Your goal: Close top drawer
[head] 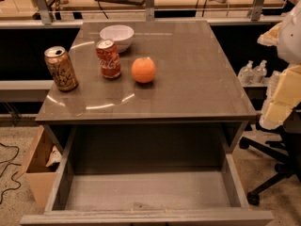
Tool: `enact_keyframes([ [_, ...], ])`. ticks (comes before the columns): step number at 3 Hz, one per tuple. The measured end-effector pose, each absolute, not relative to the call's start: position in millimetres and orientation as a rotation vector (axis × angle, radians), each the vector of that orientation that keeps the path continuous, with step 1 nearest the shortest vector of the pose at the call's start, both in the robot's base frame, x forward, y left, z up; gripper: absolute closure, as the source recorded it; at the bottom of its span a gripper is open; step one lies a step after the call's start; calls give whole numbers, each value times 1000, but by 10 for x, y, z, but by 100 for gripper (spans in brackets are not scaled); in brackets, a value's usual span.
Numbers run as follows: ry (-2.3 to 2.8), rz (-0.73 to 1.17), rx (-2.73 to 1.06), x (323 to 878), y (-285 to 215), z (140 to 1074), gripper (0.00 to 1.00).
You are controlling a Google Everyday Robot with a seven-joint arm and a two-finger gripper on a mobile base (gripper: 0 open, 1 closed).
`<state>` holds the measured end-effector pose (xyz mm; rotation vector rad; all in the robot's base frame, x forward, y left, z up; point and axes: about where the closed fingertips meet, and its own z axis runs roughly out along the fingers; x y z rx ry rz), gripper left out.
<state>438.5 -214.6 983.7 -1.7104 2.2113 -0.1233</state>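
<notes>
The top drawer (pixel 146 192) of the grey cabinet stands pulled far out toward the camera. Its deep grey box is bare inside. Only the top edge of its front (pixel 146 216) shows along the bottom of the view, and the handle is hidden. My gripper (pixel 281 95), white with pale yellow parts, hangs at the right edge of the view. It is beside the cabinet's right front corner, above and to the right of the drawer, and touches nothing.
On the cabinet top (pixel 197 79) stand a tan can (pixel 61 68), a red cola can (pixel 108 59), an orange (pixel 143 69) and a white bowl (pixel 117 35). A cardboard box (pixel 37 168) sits at the left on the floor. An office chair base (pixel 275 166) is at the right.
</notes>
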Motion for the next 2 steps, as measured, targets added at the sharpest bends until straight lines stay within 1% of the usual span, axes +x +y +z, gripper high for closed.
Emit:
enact_keyframes([
  [1, 2212, -139, -1714, 4382, -2128, 9823, 0],
  [2, 2226, -179, -1743, 4315, -2080, 9614, 0],
])
